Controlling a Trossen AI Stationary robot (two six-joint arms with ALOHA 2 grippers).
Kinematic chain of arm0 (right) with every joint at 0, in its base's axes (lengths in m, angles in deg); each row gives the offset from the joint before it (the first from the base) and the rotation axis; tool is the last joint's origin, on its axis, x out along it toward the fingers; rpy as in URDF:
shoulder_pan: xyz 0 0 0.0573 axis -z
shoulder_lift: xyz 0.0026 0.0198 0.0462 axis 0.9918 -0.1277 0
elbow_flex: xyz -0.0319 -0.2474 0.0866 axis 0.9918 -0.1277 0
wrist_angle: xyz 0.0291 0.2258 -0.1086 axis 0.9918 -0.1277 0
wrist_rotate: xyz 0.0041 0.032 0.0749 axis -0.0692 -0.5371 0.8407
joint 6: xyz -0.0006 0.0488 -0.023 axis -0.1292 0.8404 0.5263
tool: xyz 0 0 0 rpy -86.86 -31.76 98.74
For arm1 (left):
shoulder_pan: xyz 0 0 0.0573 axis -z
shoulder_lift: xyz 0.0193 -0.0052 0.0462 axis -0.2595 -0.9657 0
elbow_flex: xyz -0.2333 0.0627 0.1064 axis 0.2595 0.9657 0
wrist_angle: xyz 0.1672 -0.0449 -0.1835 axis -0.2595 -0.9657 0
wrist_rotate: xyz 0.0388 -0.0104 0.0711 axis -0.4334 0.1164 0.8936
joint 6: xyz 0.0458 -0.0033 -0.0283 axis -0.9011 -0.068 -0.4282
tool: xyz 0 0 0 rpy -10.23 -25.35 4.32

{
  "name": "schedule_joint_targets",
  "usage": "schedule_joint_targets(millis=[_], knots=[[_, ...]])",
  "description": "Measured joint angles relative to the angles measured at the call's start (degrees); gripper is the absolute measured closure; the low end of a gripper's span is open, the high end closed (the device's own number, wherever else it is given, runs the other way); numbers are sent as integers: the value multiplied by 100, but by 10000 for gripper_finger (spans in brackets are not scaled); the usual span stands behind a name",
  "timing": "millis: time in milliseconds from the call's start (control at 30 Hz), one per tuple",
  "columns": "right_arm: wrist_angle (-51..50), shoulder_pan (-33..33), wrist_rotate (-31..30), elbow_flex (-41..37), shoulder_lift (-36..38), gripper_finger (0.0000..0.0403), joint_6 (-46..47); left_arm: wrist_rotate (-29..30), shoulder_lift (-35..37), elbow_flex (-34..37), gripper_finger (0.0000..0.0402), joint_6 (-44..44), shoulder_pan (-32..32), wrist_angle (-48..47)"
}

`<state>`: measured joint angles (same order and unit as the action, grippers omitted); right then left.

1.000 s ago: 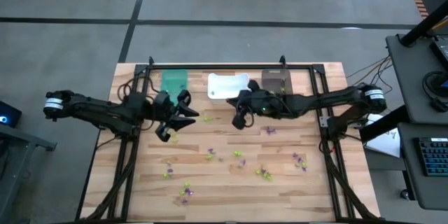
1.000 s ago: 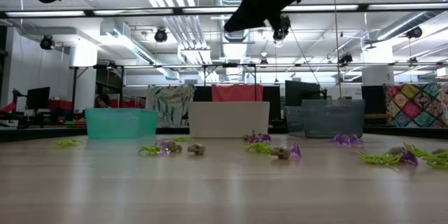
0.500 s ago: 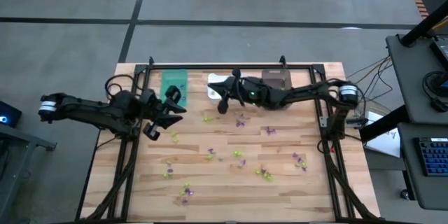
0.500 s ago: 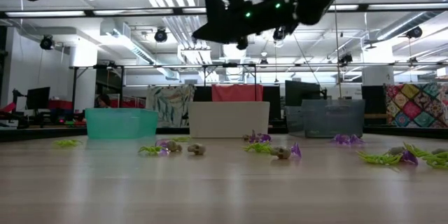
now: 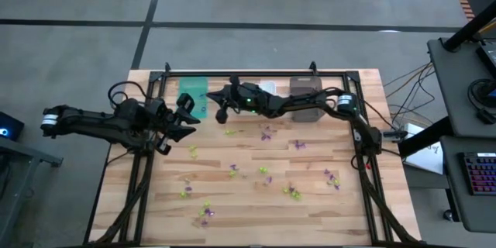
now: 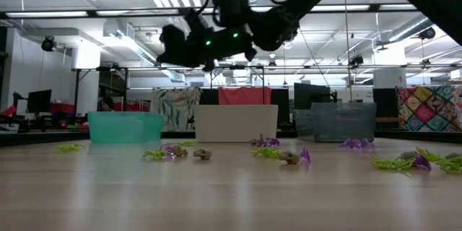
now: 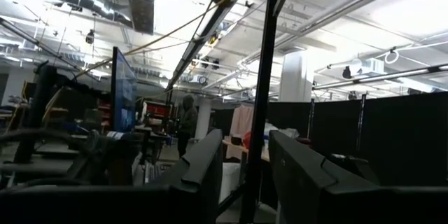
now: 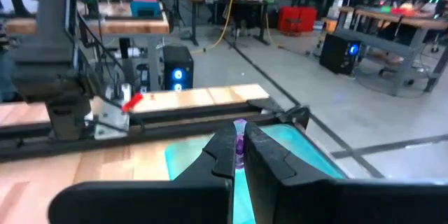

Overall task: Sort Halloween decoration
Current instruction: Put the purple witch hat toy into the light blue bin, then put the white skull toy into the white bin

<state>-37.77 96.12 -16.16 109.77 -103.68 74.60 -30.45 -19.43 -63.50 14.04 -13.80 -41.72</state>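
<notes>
From above, the right gripper [image 5: 220,102] had reached across the far edge of the table to the teal bin [image 5: 191,91], just beside it at its near corner; the left gripper [image 5: 183,116] hung a little nearer, its fingers apart with nothing between them; most of the Halloween decoration [image 5: 263,172] lay scattered on the wooden table [image 5: 310,209], well apart from both grippers, on the near side.

At table height, the right gripper [image 6: 172,43] hovered high above the teal bin [image 6: 124,126]; green, purple and pale trinkets [image 6: 289,157] lay along the boards far beneath it.

From the left wrist, the fingers [image 7: 210,171] stood apart and empty.

From the right wrist, the fingers [image 8: 225,155] were clamped on a small purple trinket [image 8: 240,136], with the teal bin [image 8: 294,147] directly beyond the tips.
</notes>
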Motion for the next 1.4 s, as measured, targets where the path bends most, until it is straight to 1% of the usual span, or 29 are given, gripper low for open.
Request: schedule_joint_targets(millis=[167,367,633,767,867,1067,1167,1300,1400], knots=[[-231,0,0,583,-505,394,4,0,149,0,302,-1,0,-170],[-601,-2,2,1205,-1002,394,70,2,164,0,302,-1,0,-237],[-1430,-2,1,2048,-1590,394,69,2,162,0,302,-16,0,-291],[-1849,-4,4,2435,-1829,390,247,2,166,0,302,-25,0,-317],[-2001,-6,4,2509,-1853,373,348,2,164,0,302,-28,0,-319],[-2078,-4,2,2492,-1851,319,563,2,156,0,302,-52,0,-338],[-2288,-7,2,2507,-1808,296,566,3,156,0,302,-26,0,-374],[-3388,-36,1,2498,-1361,279,425,42,158,0,302,201,6,-721],[-4694,-104,2,2498,-771,275,214,47,140,-2,302,338,12,-959]])
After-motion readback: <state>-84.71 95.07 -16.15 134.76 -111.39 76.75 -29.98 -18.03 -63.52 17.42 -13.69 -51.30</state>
